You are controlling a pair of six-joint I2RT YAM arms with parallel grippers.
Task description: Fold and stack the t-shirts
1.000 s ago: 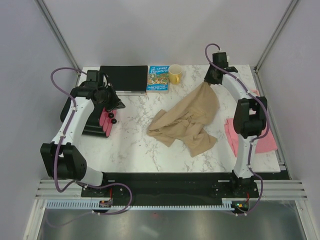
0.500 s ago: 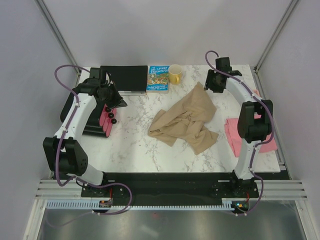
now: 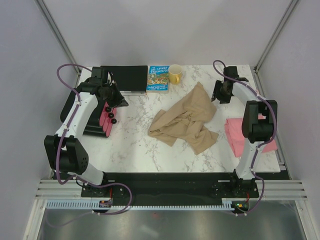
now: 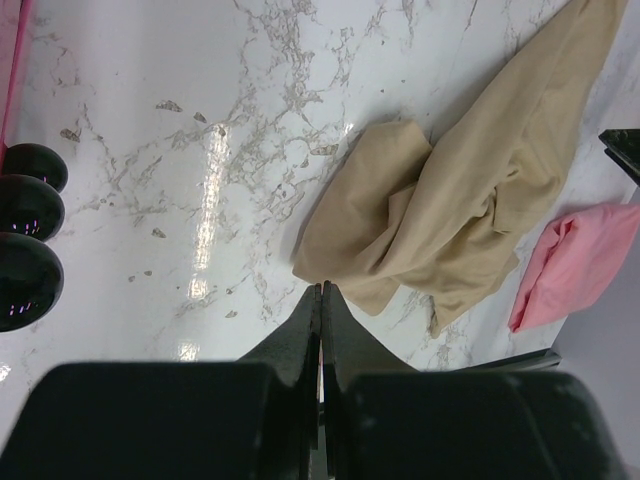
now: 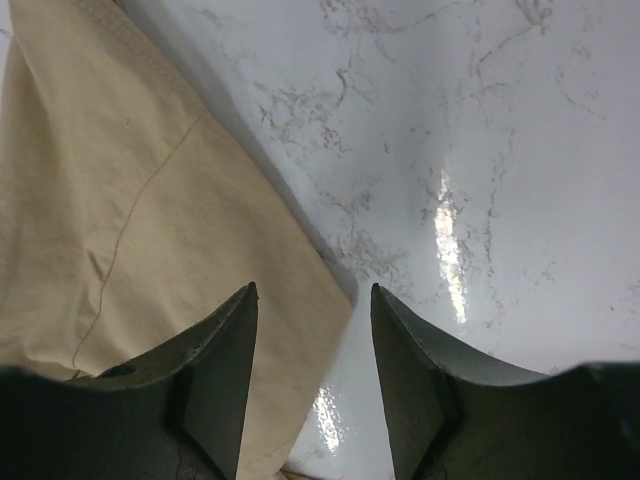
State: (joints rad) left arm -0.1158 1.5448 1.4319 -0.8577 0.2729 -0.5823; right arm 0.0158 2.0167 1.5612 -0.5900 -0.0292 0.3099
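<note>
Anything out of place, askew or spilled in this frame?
The tan t-shirt lies crumpled and twisted in the middle, bunched in folds rather than spread flat. The pink t-shirt lies apart at the far right, not stacked. Nothing looks spilled or damaged.

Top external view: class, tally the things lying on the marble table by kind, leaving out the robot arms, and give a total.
T-shirts: 2 (tan t-shirt, pink t-shirt)
Books: 1 (blue book)
Mugs: 1 (yellow mug)
Flat panels: 1 (black flat panel)
Drawer boxes: 1 (pink-and-black drawer box)
Total: 6
</note>
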